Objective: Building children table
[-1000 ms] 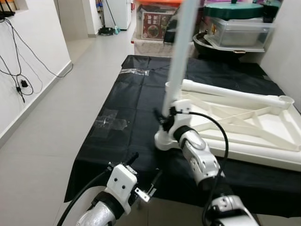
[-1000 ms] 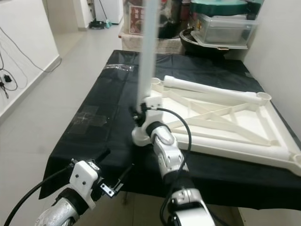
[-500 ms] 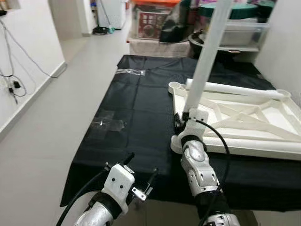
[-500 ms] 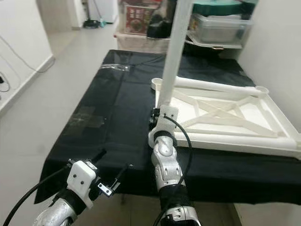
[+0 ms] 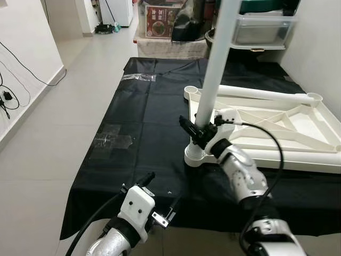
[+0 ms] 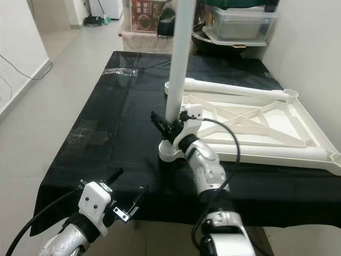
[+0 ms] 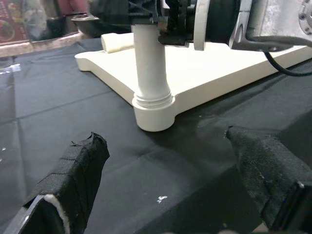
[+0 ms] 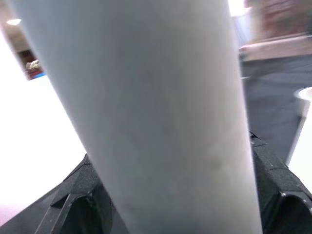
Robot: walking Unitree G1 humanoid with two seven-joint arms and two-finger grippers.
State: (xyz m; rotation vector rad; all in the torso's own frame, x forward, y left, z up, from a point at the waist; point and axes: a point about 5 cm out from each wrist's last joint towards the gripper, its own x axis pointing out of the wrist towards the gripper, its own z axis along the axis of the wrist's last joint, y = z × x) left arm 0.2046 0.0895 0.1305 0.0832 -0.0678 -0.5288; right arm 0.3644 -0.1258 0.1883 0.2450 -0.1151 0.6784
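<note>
Gripping the tall white plastic table leg (image 5: 217, 58) low on its shaft, my right gripper (image 5: 198, 130) has its black fingers (image 5: 187, 126) clamped on either side of the tube, just above the collar where the leg meets the corner socket (image 5: 195, 155) of the upturned white plastic table top (image 5: 298, 128). The leg stands nearly upright in that near-left socket, leaning slightly away from me at the top. The table top lies underside up on the counter covered with a black cloth (image 5: 144, 122), its ribbed bracing facing the ceiling; another white leg (image 5: 261, 94) lies along its far edge between two empty round corner sockets.

My left gripper (image 5: 157, 200) hovers near the counter's front edge, apart from the table top, its two fabric-wrapped fingers (image 7: 78, 168) spread wide with nothing between them. In its wrist view the leg's base and socket sit straight ahead.

A patch of clear tape (image 5: 113, 140) is stuck on the cloth to my left. Beyond the counter stand clear storage boxes (image 5: 264, 29) and a printed carton (image 5: 162, 21); black cables (image 5: 10, 80) hang on the white wall.
</note>
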